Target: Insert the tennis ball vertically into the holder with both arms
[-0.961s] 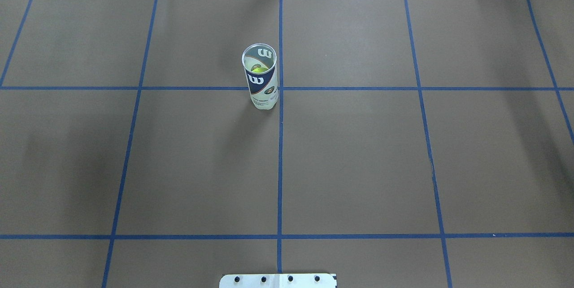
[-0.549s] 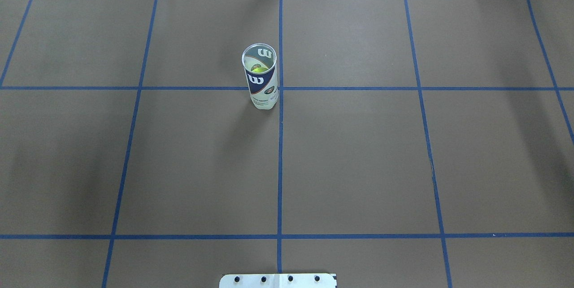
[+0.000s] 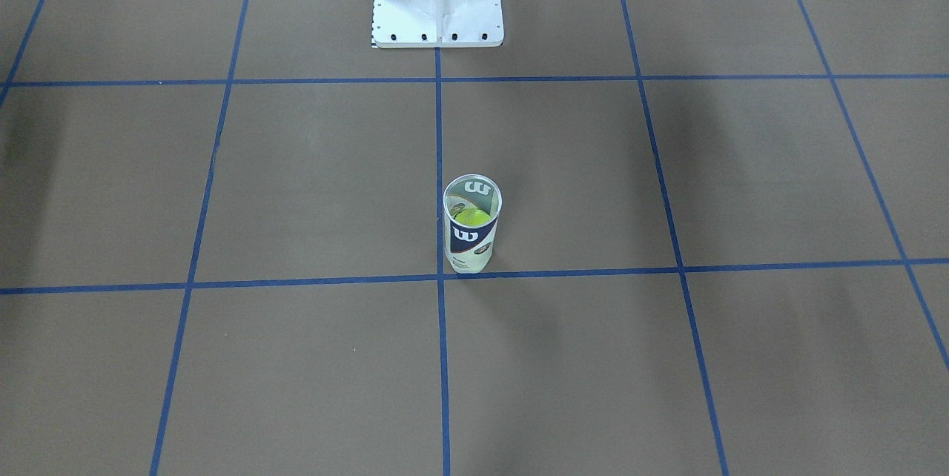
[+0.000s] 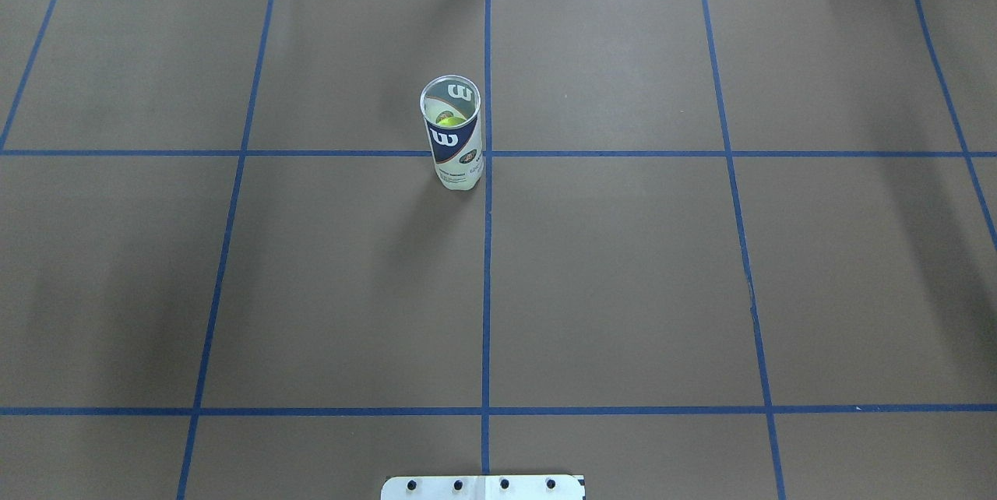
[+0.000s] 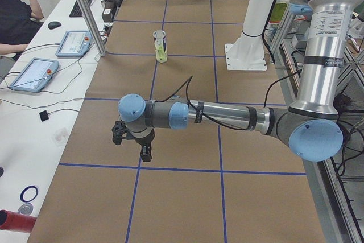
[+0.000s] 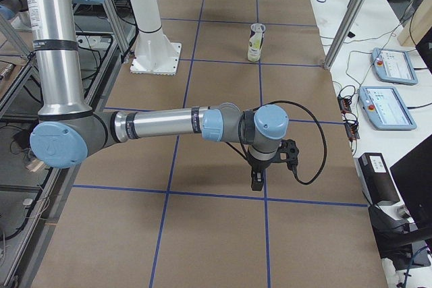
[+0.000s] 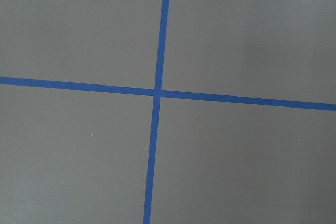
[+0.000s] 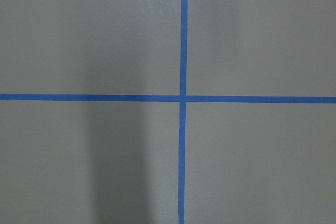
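The holder (image 4: 452, 143) stands upright midway between the ends of the desk (image 4: 623, 290), nearer its far edge than the robot's, a ball (image 3: 472, 218) inside it. The left gripper (image 5: 134, 143) hangs over the left end and the right gripper (image 6: 268, 165) over the right end, both well apart from the holder; whether either is spread or pressed together I cannot tell.

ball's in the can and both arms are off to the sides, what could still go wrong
1. The holder stands tall, narrow and unheld; an arm sweeping past could tip it and spill the tennis ball.
2. The left gripper and right gripper show only in side views, and whether either is open or closed can't be told from them.
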Action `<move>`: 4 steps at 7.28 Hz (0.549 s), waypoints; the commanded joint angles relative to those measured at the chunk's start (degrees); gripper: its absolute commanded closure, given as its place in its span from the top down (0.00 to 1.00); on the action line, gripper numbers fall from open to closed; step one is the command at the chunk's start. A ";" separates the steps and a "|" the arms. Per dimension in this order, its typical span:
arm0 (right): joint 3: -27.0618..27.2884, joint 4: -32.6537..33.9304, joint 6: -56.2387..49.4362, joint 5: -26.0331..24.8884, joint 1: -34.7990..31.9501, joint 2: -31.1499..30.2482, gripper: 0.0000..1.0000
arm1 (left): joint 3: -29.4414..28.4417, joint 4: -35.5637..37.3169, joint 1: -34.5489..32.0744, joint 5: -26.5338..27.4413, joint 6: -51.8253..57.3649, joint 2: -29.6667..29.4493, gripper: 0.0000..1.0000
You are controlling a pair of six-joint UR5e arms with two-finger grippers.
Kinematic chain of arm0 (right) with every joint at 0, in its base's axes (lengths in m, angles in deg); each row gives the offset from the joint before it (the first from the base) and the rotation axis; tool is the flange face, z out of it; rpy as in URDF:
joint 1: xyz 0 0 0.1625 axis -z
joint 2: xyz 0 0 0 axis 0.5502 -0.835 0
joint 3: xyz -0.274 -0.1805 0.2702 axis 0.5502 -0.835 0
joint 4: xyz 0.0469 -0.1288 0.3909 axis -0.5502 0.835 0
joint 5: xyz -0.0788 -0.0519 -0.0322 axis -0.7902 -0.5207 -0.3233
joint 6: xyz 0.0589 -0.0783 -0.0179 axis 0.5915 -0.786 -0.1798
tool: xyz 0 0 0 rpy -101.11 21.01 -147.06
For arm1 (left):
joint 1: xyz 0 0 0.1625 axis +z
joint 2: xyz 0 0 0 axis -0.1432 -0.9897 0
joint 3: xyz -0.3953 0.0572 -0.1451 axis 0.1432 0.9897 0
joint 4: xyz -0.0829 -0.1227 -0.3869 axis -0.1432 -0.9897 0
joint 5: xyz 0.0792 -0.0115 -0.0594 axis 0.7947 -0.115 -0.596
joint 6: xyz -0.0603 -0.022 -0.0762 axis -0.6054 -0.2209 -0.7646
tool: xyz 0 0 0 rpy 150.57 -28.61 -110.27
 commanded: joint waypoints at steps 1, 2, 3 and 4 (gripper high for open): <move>-0.33 -0.02 -0.09 0.11 0.07 -0.05 0.99 | 0.13 0.00 0.00 2.13 0.05 0.08 0.99; -0.34 -0.02 -0.09 0.20 0.07 -0.92 0.99 | 0.13 0.00 0.00 2.48 0.05 0.08 1.00; 0.27 -0.10 -0.18 0.38 0.07 -2.50 0.99 | 0.13 0.00 0.00 2.48 0.05 0.17 0.99; 0.71 -0.10 -0.18 0.73 0.07 -3.38 0.99 | 0.13 0.00 0.00 2.48 0.05 0.17 0.99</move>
